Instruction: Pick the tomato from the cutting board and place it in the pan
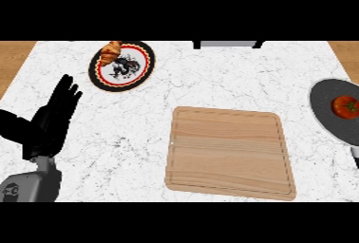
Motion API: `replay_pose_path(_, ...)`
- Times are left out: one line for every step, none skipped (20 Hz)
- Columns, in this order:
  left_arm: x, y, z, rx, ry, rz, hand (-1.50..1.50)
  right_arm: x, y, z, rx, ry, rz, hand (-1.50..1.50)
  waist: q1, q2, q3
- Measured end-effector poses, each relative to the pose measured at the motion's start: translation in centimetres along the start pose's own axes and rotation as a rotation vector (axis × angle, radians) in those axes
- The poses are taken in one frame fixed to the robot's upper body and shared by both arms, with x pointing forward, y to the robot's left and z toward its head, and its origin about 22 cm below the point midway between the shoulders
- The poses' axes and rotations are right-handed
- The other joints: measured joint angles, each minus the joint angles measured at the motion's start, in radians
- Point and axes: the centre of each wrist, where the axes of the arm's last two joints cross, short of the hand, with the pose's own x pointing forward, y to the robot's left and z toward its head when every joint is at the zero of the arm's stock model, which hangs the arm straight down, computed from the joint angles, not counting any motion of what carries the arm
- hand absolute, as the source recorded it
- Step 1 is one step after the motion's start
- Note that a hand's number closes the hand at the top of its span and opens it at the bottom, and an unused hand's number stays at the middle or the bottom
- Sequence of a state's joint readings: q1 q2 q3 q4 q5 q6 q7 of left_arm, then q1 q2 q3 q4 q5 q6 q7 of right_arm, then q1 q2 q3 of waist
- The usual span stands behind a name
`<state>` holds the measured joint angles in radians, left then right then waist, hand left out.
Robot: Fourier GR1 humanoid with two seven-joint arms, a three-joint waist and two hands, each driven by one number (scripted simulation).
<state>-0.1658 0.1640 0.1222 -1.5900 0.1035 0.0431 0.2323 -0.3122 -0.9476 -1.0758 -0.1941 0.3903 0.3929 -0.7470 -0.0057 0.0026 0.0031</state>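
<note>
A rectangular wooden cutting board [230,153] with rounded corners, pale straight grain and a shallow groove running round its rim lies flat on the white, grey-veined marble surface [210,76], and serves here as the landmark. To the right of the board and slightly farther back, cut by the view's right edge, sits the pan [324,111], round, dark grey inside with a lighter metallic rim, its dark handle trailing toward the near edge. Inside the pan rests the tomato [345,106], a small, smooth, glossy red-orange round with a dark stem spot on top, partly clipped by the edge of the view. Well to the left of the board, the left hand [54,114] is black, its fingers straight and spread, pointing up and away, holding nothing, atop a grey forearm. The tomato is thus well apart from this hand, the whole board lying between them. Behind the board and to its left is a round plate [123,71] with a black scalloped border and a dark pattern on white, carrying a golden-brown croissant [109,52] at its far edge.
</note>
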Motion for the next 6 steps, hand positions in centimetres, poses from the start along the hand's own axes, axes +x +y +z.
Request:
replay_pose_path(-0.3,0.1,0.3,0.000,0.002,0.002,0.00,-0.2,-0.6,0.6,-0.005,0.001,0.005,-1.50,0.002,0.000,0.000)
replay_pose_path(-0.3,-0.4,0.2,-0.003,-0.001,0.002,0.00,-0.2,-0.9,0.8,-0.010,0.002,0.008,-1.50,0.002,0.000,0.000)
replay_pose_path(-0.3,-0.5,-0.1,-0.003,0.001,0.002,0.00,-0.3,-1.2,1.1,-0.013,0.003,0.014,-1.50,0.003,0.000,0.000)
replay_pose_path(0.0,-0.4,-0.2,-0.005,0.002,0.002,0.00,-0.6,-1.4,1.6,-0.020,0.005,0.018,-1.50,0.004,0.000,0.000)
replay_pose_path(0.1,-0.5,-0.3,-0.006,0.003,0.002,0.00,-0.7,-1.6,1.9,-0.023,0.007,0.022,-1.50,0.005,0.000,0.000)
replay_pose_path(0.0,-0.2,-0.3,-0.005,0.006,0.002,0.00,-0.8,-1.9,2.2,-0.022,0.010,0.031,-1.50,0.005,0.000,0.000)
